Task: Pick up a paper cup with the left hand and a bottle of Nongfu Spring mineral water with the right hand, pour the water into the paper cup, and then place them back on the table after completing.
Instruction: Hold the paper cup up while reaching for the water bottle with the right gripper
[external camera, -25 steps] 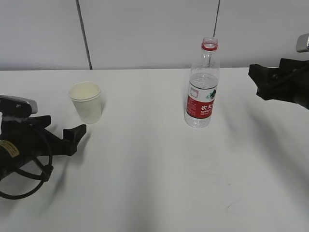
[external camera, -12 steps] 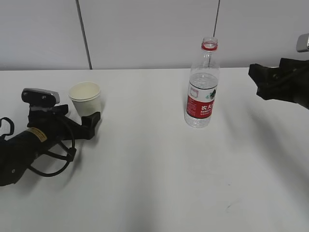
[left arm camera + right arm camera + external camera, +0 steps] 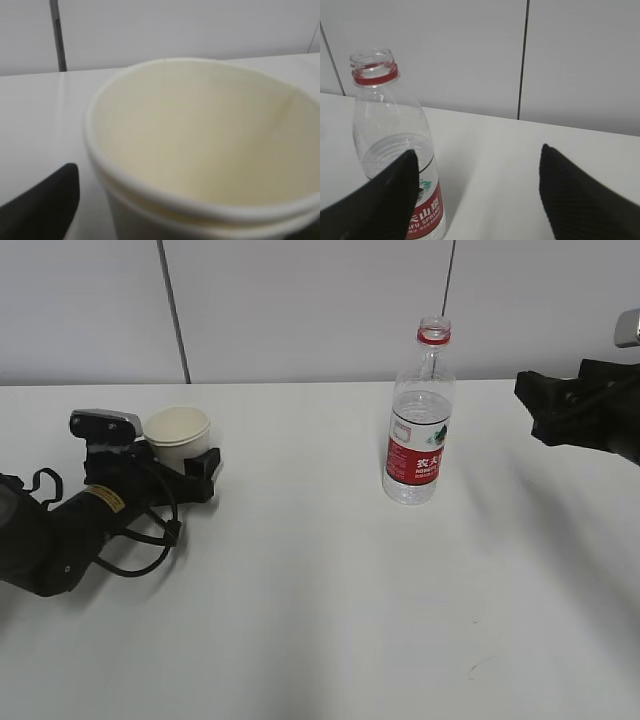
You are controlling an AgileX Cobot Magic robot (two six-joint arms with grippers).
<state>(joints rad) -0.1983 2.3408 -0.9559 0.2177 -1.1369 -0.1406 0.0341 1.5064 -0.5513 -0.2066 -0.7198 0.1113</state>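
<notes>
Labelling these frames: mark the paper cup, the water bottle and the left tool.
paper cup (image 3: 177,426), exterior view, on its rim.
water bottle (image 3: 414,459), exterior view, on its red label.
left tool (image 3: 190,472), exterior view, between its fingertips beside the cup.

So the black left claw (image 3: 200,468) slid forward and now straddles the cream paper cup (image 3: 178,435), fingers either side.

On the white table (image 3: 320,620) you see the left hand (image 3: 190,472) lying low at the left, its black fingers (image 3: 206,466) on either side of the paper cup (image 3: 178,435). The uncapped bottle (image 3: 419,418), red-labelled and partly filled with water (image 3: 420,412), stands upright right of centre. At the right edge you find the right hand (image 3: 540,405), raised and well apart from the bottle.
</notes>
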